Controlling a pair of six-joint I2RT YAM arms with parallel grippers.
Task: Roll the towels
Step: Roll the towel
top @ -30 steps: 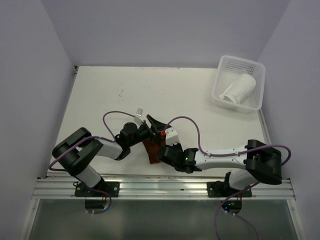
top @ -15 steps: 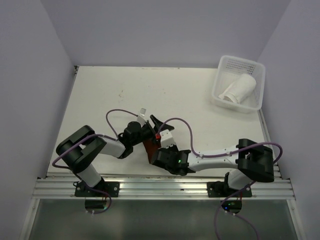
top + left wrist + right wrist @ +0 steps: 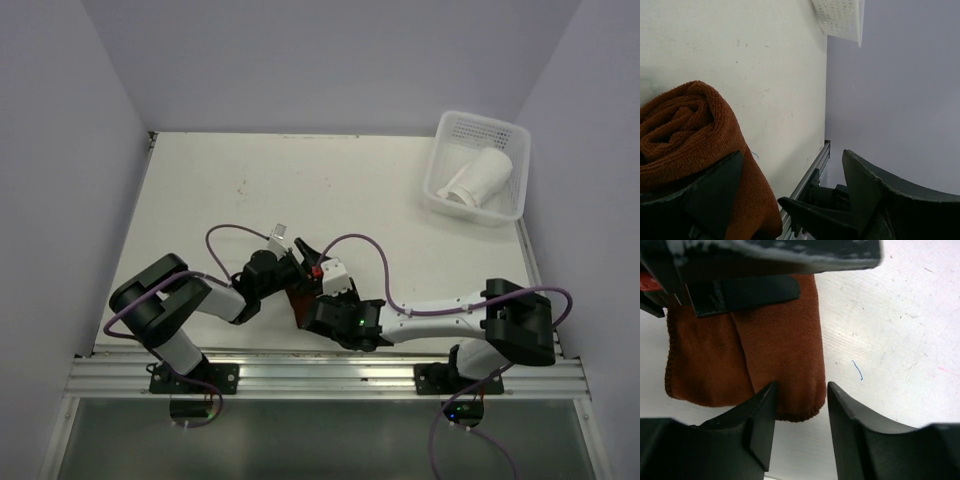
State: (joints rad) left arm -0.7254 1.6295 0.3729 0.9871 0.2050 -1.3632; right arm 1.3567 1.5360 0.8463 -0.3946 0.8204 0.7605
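The rust-brown towel [image 3: 298,301] lies rolled near the table's front edge, between the two arms. In the right wrist view its end [image 3: 785,355] reaches in between my right gripper's [image 3: 800,407] jaws, which stand apart, with a gap on the right side. My left gripper [image 3: 790,197] is wide open, and the towel's spiral end [image 3: 685,130] rests against one of its fingers [image 3: 715,192]. That left finger [image 3: 745,290] lies across the top of the roll in the right wrist view. The white towel [image 3: 478,177] lies rolled in the basket [image 3: 447,130].
The white perforated basket stands at the table's back right corner, also seen far off in the left wrist view [image 3: 840,15]. The metal rail [image 3: 330,375] runs along the near edge just in front of the towel. Purple cables [image 3: 365,245] loop over both wrists.
My right gripper has gone from shut to open, letting go of the rust-brown towel's end. The right arm barely moved. The left gripper stayed open and moved down a little.
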